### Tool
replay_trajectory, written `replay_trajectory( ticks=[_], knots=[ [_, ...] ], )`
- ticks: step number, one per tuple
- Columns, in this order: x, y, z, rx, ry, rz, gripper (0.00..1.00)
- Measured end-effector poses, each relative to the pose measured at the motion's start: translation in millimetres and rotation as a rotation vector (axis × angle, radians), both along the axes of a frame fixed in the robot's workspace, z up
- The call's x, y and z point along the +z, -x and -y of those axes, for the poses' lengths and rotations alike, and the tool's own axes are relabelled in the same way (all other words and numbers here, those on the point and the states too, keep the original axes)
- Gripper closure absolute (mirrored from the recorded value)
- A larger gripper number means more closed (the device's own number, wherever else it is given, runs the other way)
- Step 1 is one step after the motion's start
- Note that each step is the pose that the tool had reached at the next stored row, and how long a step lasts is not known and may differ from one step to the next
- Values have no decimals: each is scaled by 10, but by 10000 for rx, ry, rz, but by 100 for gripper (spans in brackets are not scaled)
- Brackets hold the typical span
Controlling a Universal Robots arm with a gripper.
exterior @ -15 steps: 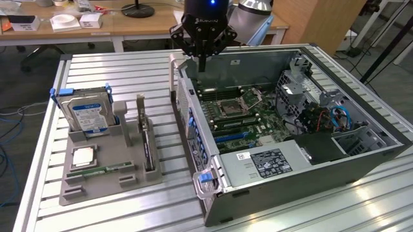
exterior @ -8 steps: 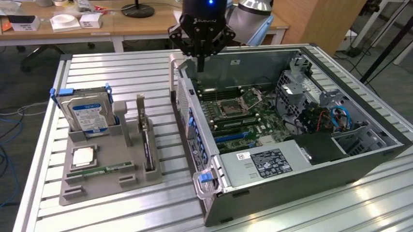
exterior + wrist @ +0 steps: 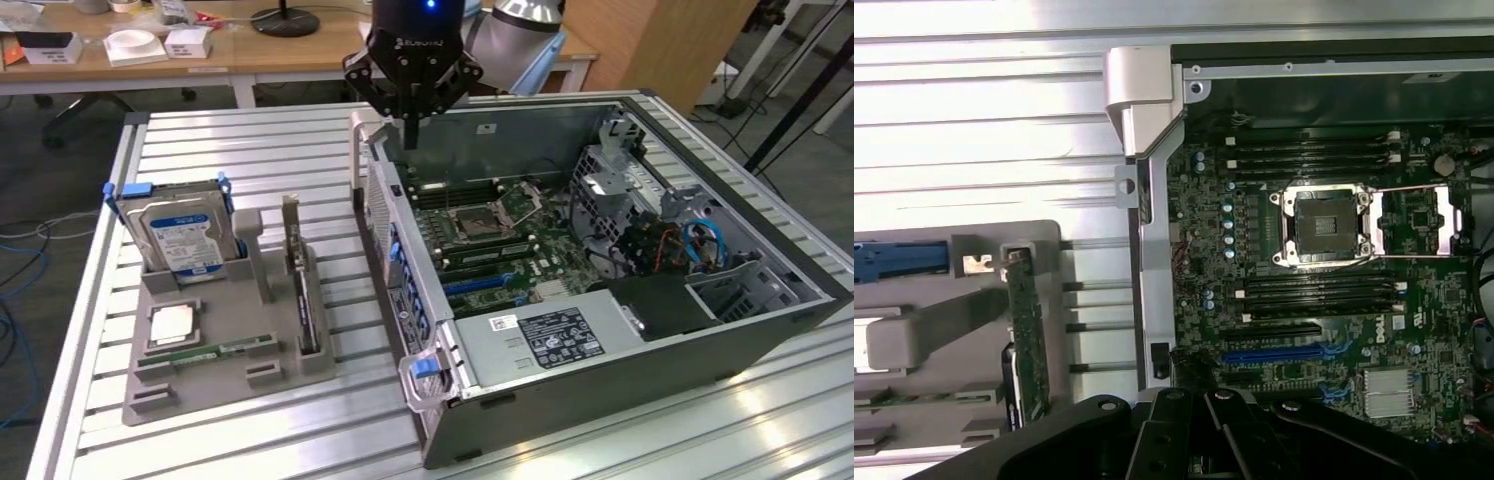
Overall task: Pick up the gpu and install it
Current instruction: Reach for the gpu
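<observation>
Fingers (image 3: 411, 125) of gripper (image 3: 411, 146) are closed on nothing above rear wall of case (image 3: 627, 355), while gpu (image 3: 302, 295) stands on edge in tray (image 3: 214, 395) slot beside case, likely so its top edge offers a grasp.

Pale lettering on the body of the black tool (image 3: 410, 138) reads ROBOTIQ. A white DELL logo (image 3: 1375, 328) stands on the dark green motherboard (image 3: 1254, 200). The blue-and-white label on the silver hard drive (image 3: 183, 237) and the dark label on the grey power supply (image 3: 558, 335) carry print too small to read.
</observation>
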State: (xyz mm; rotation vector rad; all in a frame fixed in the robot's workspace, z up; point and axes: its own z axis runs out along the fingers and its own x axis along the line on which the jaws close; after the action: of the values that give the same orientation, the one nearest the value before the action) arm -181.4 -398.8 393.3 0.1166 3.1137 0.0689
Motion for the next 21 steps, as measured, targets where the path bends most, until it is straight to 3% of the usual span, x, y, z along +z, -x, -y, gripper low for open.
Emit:
replay_trajectory(
  ticks=[21],
  knots=[
    [0, 120, 0, 0, 1, 0, 89]
  ],
)
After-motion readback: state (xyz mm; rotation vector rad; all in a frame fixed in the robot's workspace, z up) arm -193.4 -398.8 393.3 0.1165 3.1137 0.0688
